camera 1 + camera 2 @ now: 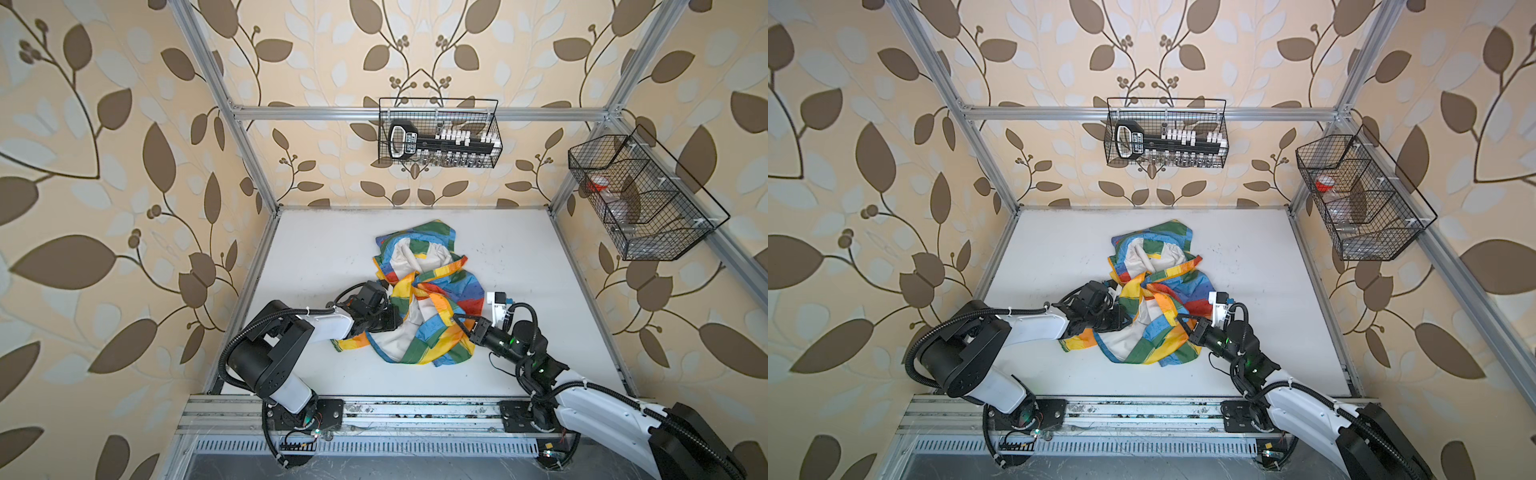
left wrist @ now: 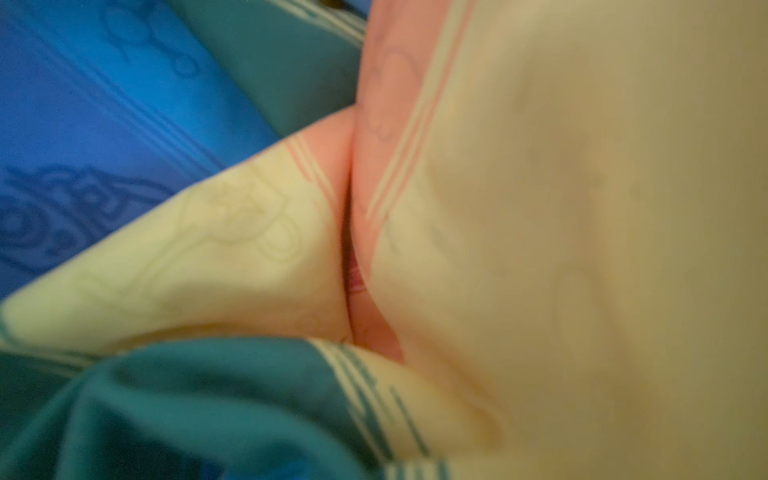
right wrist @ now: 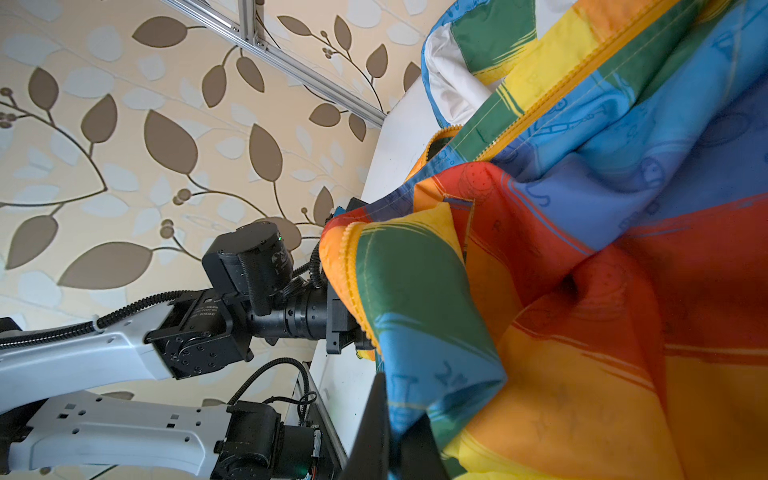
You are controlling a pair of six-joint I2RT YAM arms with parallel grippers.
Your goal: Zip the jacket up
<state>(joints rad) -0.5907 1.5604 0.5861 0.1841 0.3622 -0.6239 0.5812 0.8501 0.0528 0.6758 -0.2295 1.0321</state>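
Fabric sits pinched in both grippers. The right gripper [image 3: 395, 444] is clenched on a blue-and-yellow fold of the jacket [image 1: 419, 286], with cloth running up from between its dark fingers [image 3: 372, 424]. The left gripper [image 1: 390, 320] is closed too, buried in the jacket's left edge. Its wrist view shows only blurred yellow, pink and blue folds against the lens, so which part of the cloth it has cannot be told.

Outward from the grips, the jacket lies in a crumpled, twisted heap mid-way across the white table [image 1: 316, 249], with off-white lining [image 1: 409, 257] showing. Orange-yellow zipper teeth [image 3: 552, 104] run along one front edge. A second toothed edge [image 3: 348, 266] curls close to the left gripper. The two edges are apart, and no slider shows.

By the look of it the step in hand is untangling — zipping is not yet begun. The next move probably calls for drawing the two grips apart to flatten the fronts. The slider and bottom pin then need finding. The pull should be gentle, since the thin cloth is knotted at the middle.
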